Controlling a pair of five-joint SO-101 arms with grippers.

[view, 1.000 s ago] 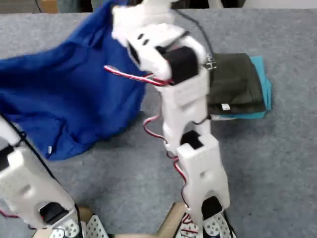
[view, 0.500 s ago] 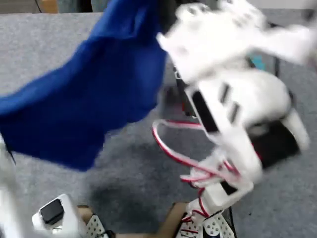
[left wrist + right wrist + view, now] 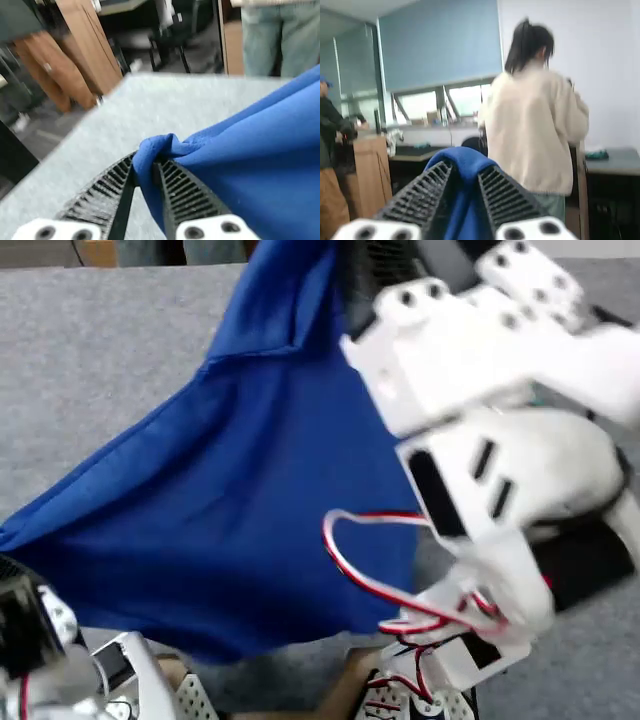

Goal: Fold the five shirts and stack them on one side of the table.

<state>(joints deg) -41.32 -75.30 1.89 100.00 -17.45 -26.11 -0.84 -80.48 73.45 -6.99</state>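
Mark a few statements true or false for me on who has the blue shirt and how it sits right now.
1. The left gripper is shut on a corner of the blue shirt. True.
2. The right gripper is open and holds nothing. False: blue fabric is pinched between its fingers.
3. The blue shirt lies folded flat on the table. False: it is unfolded, held up and spread out between the two grippers.
4. The table has a grey top. True.
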